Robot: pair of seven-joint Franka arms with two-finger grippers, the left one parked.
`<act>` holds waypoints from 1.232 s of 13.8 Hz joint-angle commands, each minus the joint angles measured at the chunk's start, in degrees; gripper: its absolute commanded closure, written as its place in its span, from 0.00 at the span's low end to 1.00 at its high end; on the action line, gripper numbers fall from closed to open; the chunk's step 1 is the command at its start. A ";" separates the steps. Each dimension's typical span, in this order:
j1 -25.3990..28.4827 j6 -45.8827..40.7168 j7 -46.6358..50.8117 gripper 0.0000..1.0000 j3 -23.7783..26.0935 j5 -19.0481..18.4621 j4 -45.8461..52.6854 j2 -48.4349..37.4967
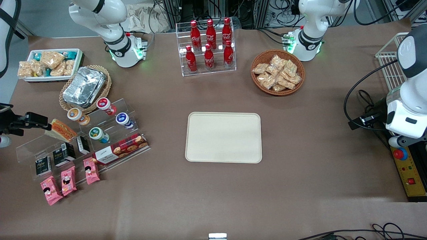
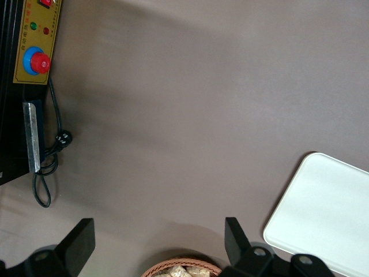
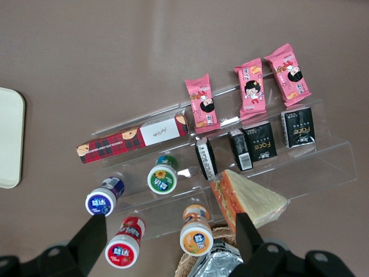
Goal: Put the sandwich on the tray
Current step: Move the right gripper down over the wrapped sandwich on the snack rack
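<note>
The sandwich [image 1: 61, 130] sits on the top step of a clear plastic shelf [image 1: 28, 146], at the working arm's end of the table, about halfway up the front view. It is a wedge with pale bread and orange and green layers. The gripper [image 1: 36, 121] is just beside it, at the edge of the frame. In the wrist view the gripper [image 3: 168, 239] is spread wide with nothing between its fingers [image 3: 92, 242]. One finger shows right by the sandwich [image 3: 248, 199], but I cannot tell if it touches. The tray [image 1: 223, 137] lies flat in the middle of the front view, well apart from the sandwich, with nothing on it. Little round cups [image 1: 100, 135] stand on the shelf near the sandwich. Pink snack packs [image 1: 68, 180] lie lower in the frame, nearer the front camera.
</note>
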 commanded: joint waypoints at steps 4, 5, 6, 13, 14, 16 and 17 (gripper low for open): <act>-0.27 -0.75 0.57 0.01 0.15 -0.74 -0.47 -0.66; -0.62 -0.84 0.22 0.01 0.15 -0.65 -0.56 -0.58; -1.75 -0.93 0.04 0.01 0.23 -0.56 -0.73 -0.49; -3.52 0.56 -6.27 0.01 -1.43 -0.82 -10.30 -5.58; -3.52 0.92 -9.33 0.01 -2.22 -0.91 -11.27 -5.85; -3.52 1.79 -19.60 0.01 -3.89 -2.31 -13.11 -5.85; -3.52 3.19 -23.30 0.01 -4.68 -2.49 -14.78 -6.46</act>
